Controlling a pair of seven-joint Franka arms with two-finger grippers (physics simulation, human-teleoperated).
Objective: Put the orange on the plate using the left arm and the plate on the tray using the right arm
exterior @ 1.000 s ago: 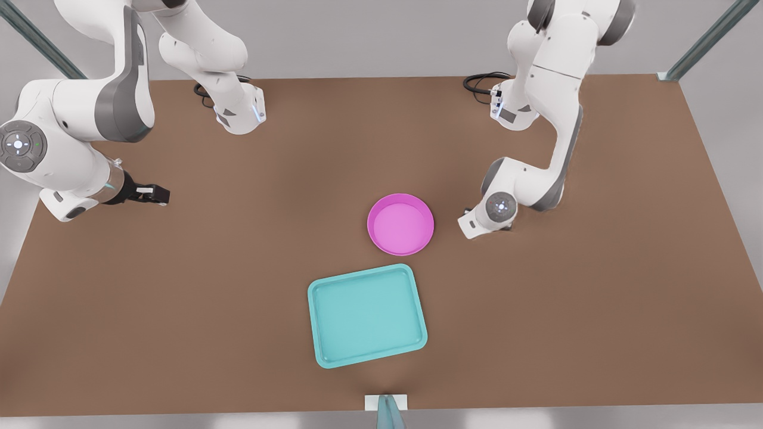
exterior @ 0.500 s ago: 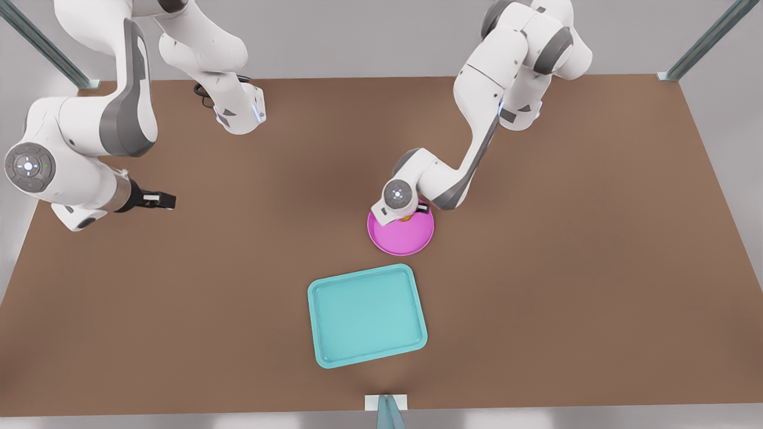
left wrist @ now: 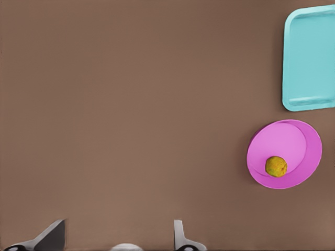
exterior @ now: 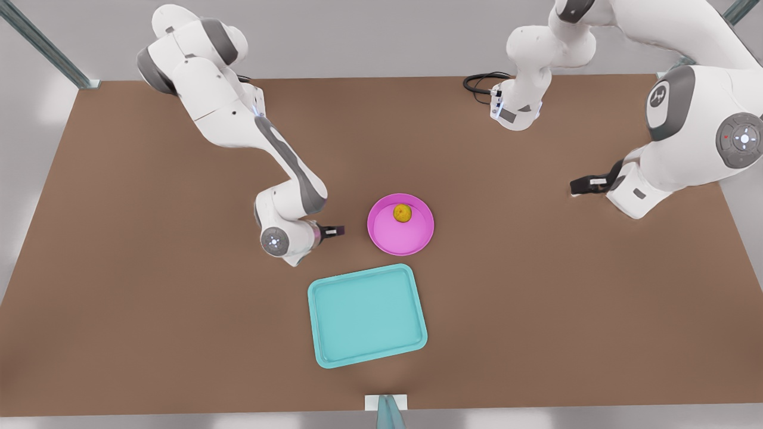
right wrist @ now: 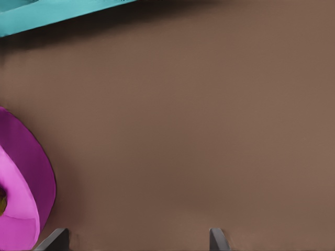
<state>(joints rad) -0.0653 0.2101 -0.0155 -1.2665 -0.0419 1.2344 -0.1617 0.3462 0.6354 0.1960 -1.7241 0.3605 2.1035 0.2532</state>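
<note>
We see that the orange [exterior: 403,213] now lies free on the plate [exterior: 411,241], toward its far side, where half a second ago an arm's wrist covered it. The left hand [exterior: 576,186] has withdrawn from above the plate to the front view's right, well apart from it, its fingers [left wrist: 180,239] spread and empty. The right hand [exterior: 341,230] has come in from the front view's left edge and now sits just beside the plate's rim, fingers [right wrist: 215,239] apart.
</note>
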